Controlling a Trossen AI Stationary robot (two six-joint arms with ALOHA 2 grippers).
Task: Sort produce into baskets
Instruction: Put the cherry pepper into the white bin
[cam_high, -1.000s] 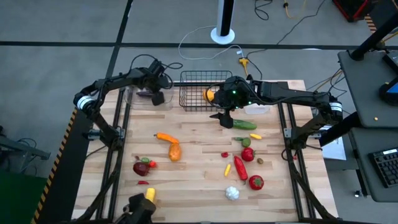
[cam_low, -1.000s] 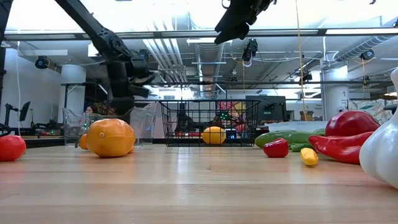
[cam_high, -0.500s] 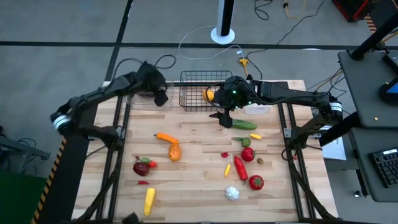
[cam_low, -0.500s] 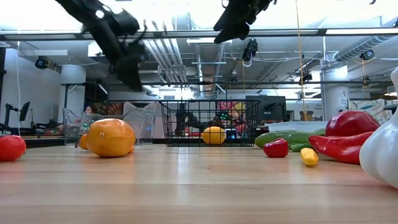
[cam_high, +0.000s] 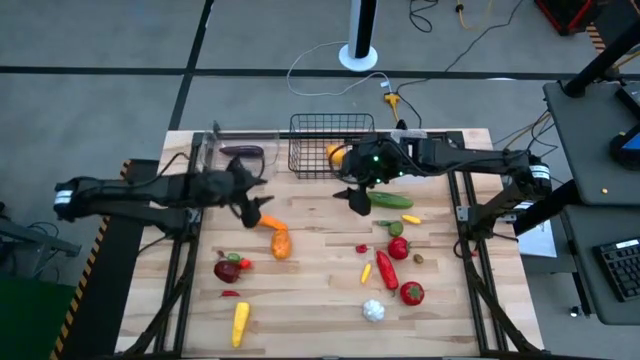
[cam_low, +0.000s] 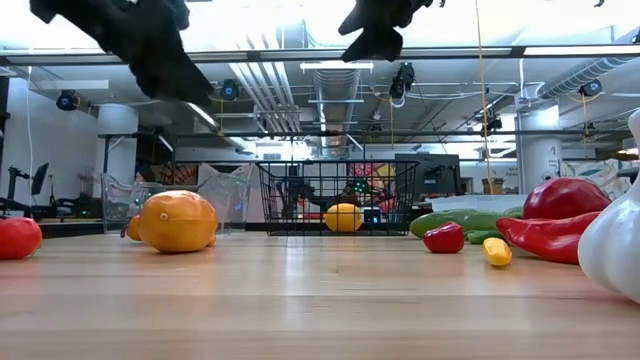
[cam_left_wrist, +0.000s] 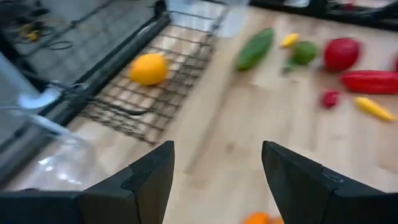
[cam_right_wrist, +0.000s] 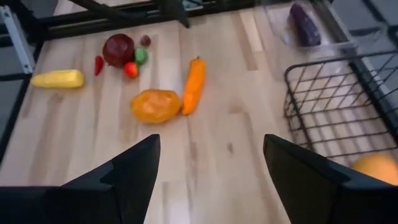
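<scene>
- High view puts your left gripper (cam_high: 243, 197) over the wooden table (cam_high: 320, 300), near the orange carrot (cam_high: 266, 221) and the orange pepper (cam_high: 281, 243) lying just below it in that view.
- Your left wrist view shows its two fingers (cam_left_wrist: 144, 180) spread apart with bare table between them; they hold nothing.
- Your right gripper (cam_high: 356, 196) hangs above the table just in front of the black wire basket (cam_high: 310, 150), beside the green cucumber (cam_high: 392, 201).
- Your right wrist view shows its fingers (cam_right_wrist: 134, 171) parted with only wood between them, so it grips nothing either.
- Low view has both grippers high above the table, well clear of the produce.
- Inside the black wire basket you have one orange fruit (cam_high: 337, 153), resting near its middle.
- The clear bin (cam_high: 230, 155) to the left of the basket holds the purple eggplant (cam_high: 243, 151).
- Another clear bin (cam_high: 412, 176) shows partly under the right arm; you cannot tell what is in it.
- Loose on the table on your left side: a dark red vegetable (cam_high: 227, 270) with a small tomato (cam_high: 245, 264) touching it, and the yellow corn (cam_high: 241, 323) nearer the front edge.
- Loose on your right side: a long red pepper (cam_high: 386, 270), a round red pepper (cam_high: 398, 247), a tomato (cam_high: 412, 293) and the white garlic (cam_high: 373, 311).
</scene>
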